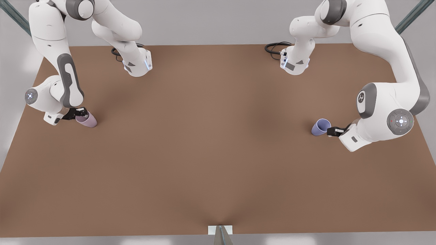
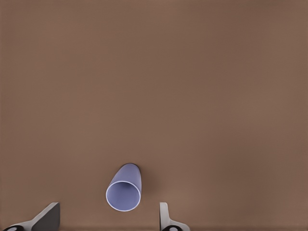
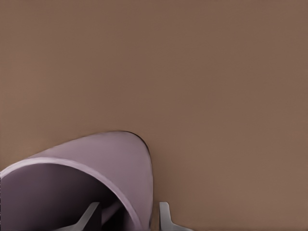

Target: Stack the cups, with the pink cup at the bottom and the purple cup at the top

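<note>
The pink cup (image 1: 87, 120) stands on the table at the front view's left. My right gripper (image 1: 79, 113) is at its rim. In the right wrist view one finger (image 3: 90, 214) is inside the pink cup (image 3: 110, 154) and the other finger (image 3: 164, 215) is outside, closed in on the wall. The purple cup (image 1: 320, 127) stands at the front view's right. My left gripper (image 1: 333, 131) is beside it and open. In the left wrist view the purple cup (image 2: 124, 188) lies a little beyond the two spread fingers (image 2: 48, 217), with nothing touching it.
The brown table (image 1: 211, 143) is bare between the two cups. Both arm bases (image 1: 138, 64) stand at the far edge with black cables. A small white bracket (image 1: 220, 230) sits at the near edge.
</note>
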Controlling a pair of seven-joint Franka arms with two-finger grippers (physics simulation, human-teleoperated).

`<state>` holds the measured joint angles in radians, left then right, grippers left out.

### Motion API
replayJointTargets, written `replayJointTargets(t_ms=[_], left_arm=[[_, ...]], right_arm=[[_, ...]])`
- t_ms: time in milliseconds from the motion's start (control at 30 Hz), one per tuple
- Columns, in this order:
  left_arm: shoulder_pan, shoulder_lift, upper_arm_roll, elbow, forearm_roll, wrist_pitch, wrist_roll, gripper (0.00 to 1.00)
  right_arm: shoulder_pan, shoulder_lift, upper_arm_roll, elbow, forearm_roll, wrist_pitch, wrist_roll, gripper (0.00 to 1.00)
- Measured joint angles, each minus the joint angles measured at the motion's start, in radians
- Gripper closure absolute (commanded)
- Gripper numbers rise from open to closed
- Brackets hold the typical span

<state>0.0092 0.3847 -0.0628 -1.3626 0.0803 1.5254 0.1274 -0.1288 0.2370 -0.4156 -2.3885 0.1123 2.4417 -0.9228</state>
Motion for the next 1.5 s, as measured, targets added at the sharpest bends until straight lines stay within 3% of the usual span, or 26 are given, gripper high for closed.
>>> replayJointTargets(t_ms=[33,400,433,633,800,833,967,1033,1133,1300,1400,1500], left_arm=[[0.0,0.0,0.0,0.0,0.0,0.0,0.0,0.0],[0.0,-0.001,0.002,0.0,0.0,-0.007,0.004,0.0],[0.0,-0.001,0.002,0.0,0.0,-0.007,0.004,0.0],[0.0,-0.002,0.002,0.0,0.0,-0.01,0.006,0.0],[-0.001,-0.004,0.013,-0.01,-0.001,-0.01,0.007,0.0],[-0.001,-0.005,0.013,-0.012,-0.001,-0.01,0.007,0.0],[-0.003,-0.006,0.018,-0.025,-0.009,-0.003,0.008,0.0],[-0.001,-0.005,0.024,-0.029,-0.013,0.0,0.008,0.0],[-0.001,-0.005,0.026,-0.03,-0.017,0.005,0.008,0.0],[-0.001,-0.009,0.027,-0.044,-0.019,0.017,0.008,0.0],[-0.004,-0.067,0.034,-0.197,-0.02,0.068,0.007,0.0],[-0.002,-0.147,0.043,-0.411,-0.022,0.179,0.006,0.0]], right_arm=[[0.0,-0.001,0.0,0.0,0.002,0.001,-0.004,0.79],[0.0,-0.005,0.0,0.009,0.009,-0.003,-0.037,0.79],[0.001,-0.006,0.0,0.011,0.006,-0.003,-0.035,0.75],[0.005,-0.027,0.002,0.012,-0.002,-0.008,-0.028,0.79],[0.153,-0.11,0.006,0.062,-0.003,-0.08,0.011,0.79],[0.189,-0.125,0.027,0.073,-0.003,-0.098,0.03,0.79],[0.248,-0.162,0.276,0.173,0.0,-0.196,0.152,0.79],[0.307,-0.119,0.369,0.254,0.002,-0.229,0.241,0.79],[0.504,0.015,0.403,0.461,0.006,-0.267,0.408,0.79],[0.82,0.421,0.408,1.053,0.012,-0.366,0.755,0.79],[0.925,0.642,0.402,1.341,0.011,-0.41,0.971,0.79],[1.006,0.767,0.336,1.449,0.011,-0.436,1.167,0.79]])
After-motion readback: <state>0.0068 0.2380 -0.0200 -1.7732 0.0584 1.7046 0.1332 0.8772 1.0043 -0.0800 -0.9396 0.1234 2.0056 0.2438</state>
